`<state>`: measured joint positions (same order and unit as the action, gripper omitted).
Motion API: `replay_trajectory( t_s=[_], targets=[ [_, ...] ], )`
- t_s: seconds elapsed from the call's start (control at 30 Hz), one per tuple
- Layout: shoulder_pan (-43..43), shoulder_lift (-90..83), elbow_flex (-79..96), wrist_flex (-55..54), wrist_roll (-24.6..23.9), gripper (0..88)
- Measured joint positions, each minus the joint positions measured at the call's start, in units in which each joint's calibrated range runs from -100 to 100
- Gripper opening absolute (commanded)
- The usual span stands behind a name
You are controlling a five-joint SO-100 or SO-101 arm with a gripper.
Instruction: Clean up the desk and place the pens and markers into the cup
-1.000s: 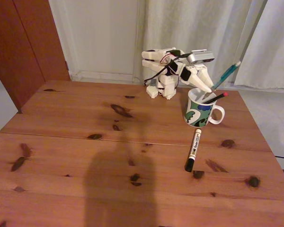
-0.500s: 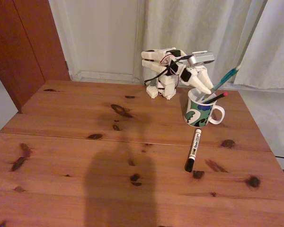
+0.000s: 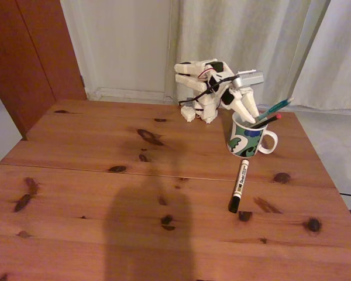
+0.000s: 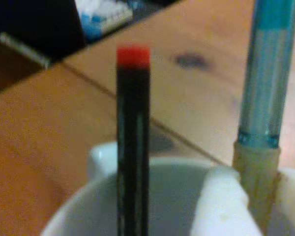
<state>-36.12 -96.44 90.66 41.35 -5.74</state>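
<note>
Two pens (image 3: 268, 115) in patterned cup (image 3: 247, 136), claw (image 3: 250, 115) nearly closed at rim.

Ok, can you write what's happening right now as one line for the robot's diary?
gripper: over cup | teal pen: in cup | black pen: in cup | white marker: on desk, not yet picked

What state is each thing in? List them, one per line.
Mug: upright on the table, holding two pens.
Black pen: leaning in the mug.
Teal pen: leaning in the mug.
Marker: lying on the table, capped.
Gripper: fingers over the mug; grip unclear.
</note>
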Motion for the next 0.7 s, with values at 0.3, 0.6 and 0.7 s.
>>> replay_trajectory(
  t_s=[0.3,0.6,0.7],
  targets=[
    [0.0,0.0,0.0,1.3,0.0,2.5],
    [0.3,0.0,0.0,1.3,0.0,9.2],
    [0.3,0.0,0.0,1.3,0.0,9.2]
  ],
)
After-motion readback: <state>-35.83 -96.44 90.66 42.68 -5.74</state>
